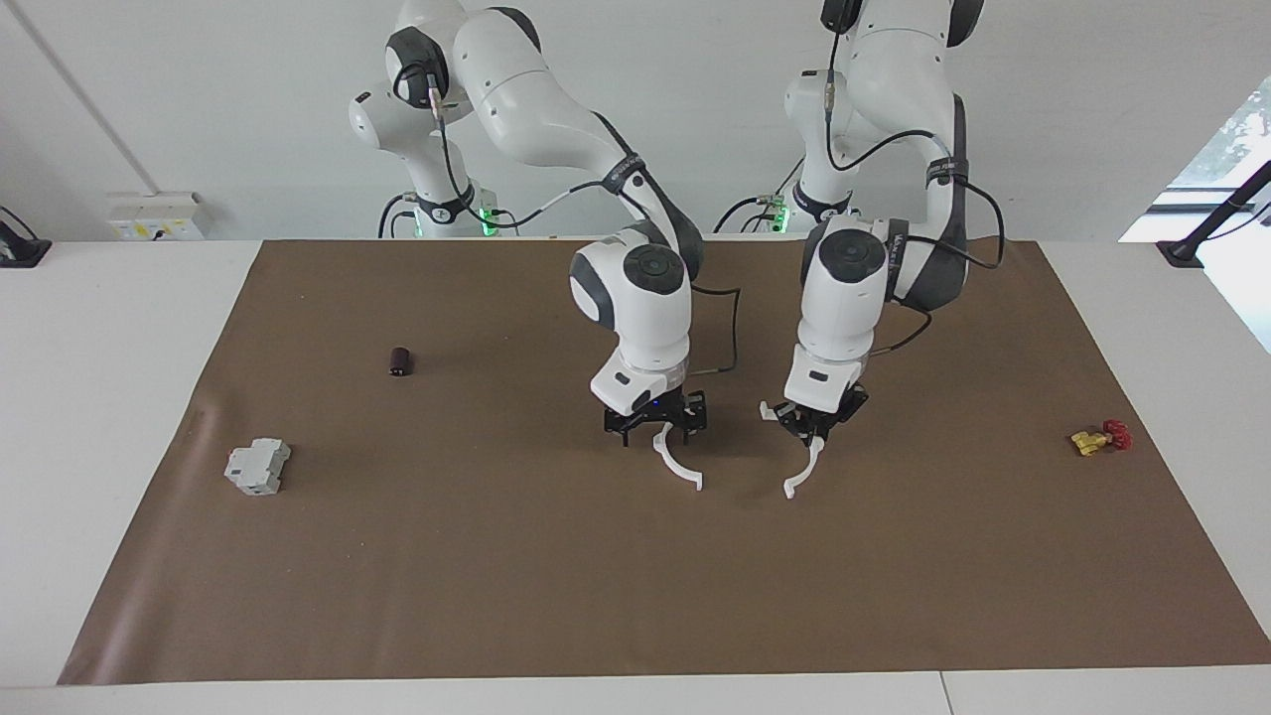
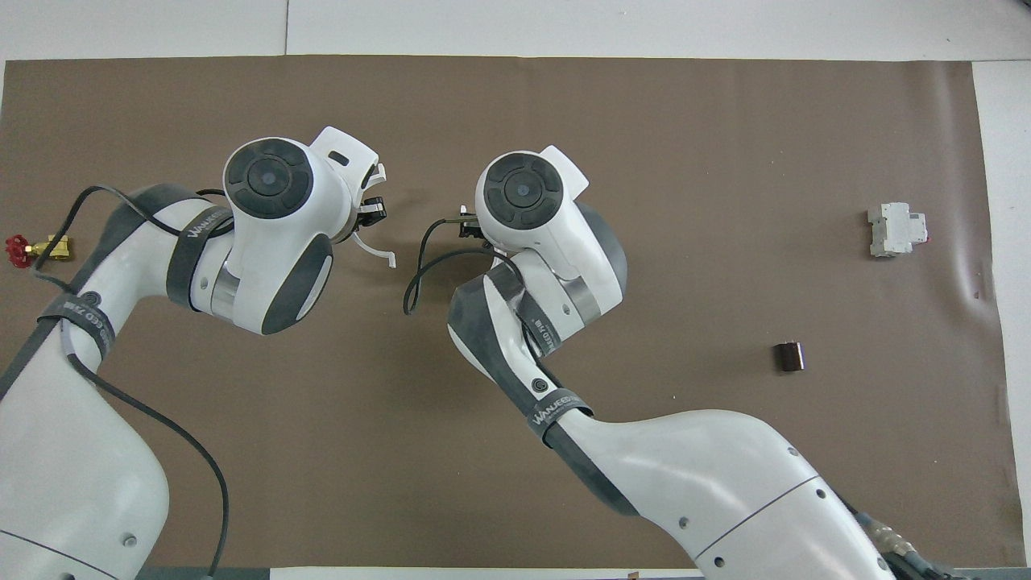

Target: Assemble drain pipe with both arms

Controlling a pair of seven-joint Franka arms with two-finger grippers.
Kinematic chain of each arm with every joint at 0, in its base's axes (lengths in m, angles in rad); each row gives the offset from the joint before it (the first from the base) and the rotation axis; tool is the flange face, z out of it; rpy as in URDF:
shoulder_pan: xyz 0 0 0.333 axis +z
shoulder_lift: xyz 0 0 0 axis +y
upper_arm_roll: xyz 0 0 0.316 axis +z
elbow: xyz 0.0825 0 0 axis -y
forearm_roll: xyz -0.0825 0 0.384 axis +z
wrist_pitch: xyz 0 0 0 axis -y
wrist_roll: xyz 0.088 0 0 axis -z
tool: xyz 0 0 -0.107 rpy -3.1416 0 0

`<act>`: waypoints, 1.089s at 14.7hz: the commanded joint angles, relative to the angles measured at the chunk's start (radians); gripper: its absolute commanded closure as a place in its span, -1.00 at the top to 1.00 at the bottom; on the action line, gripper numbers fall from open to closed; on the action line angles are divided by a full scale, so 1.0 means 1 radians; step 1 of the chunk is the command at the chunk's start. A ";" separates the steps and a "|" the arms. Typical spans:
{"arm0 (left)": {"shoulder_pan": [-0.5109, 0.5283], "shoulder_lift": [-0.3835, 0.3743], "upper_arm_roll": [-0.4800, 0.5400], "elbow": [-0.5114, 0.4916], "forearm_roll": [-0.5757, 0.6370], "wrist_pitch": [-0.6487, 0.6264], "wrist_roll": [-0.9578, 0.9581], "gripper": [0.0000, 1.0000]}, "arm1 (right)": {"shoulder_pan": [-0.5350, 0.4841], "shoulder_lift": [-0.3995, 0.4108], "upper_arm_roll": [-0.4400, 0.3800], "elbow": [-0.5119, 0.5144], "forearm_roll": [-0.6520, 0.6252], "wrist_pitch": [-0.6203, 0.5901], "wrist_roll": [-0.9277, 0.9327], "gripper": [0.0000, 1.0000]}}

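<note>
Brown mat [image 1: 496, 576] centre: left gripper [image 1: 816, 429] fingers clenched on one white half-ring [image 1: 802, 472]; right gripper [image 1: 659, 425] fingers spread, second half-ring [image 1: 677, 467] just below, apart from the first.

The dark bands [image 2: 556, 411] strapped round both arms carry pale lettering. It seems to begin "WANJEE" (the rest I cannot read).

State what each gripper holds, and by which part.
Left gripper: a white half-ring, gripped partway along its arc. Right gripper: a second half-ring is just under it; whether it is gripped cannot be told.
</note>
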 commanded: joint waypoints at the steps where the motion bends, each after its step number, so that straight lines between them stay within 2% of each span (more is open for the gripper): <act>1: -0.046 0.057 0.013 0.061 0.049 0.004 -0.087 -1.00 | -0.118 -0.113 0.012 -0.024 -0.013 -0.111 -0.137 1.00; 6: -0.080 0.080 0.013 0.049 0.055 0.081 -0.105 -1.00 | -0.331 -0.279 0.013 -0.028 -0.007 -0.361 -0.320 1.00; 10: -0.103 0.094 0.011 0.025 0.055 0.110 -0.105 -1.00 | -0.431 -0.381 0.013 -0.034 -0.004 -0.529 -0.360 1.00; 14: -0.124 0.085 0.011 -0.015 0.057 0.113 -0.102 -1.00 | -0.532 -0.509 0.010 -0.054 -0.004 -0.655 -0.509 1.00; 16: -0.132 0.079 0.011 -0.031 0.057 0.113 -0.095 -1.00 | -0.557 -0.533 0.007 -0.108 -0.009 -0.656 -0.573 1.00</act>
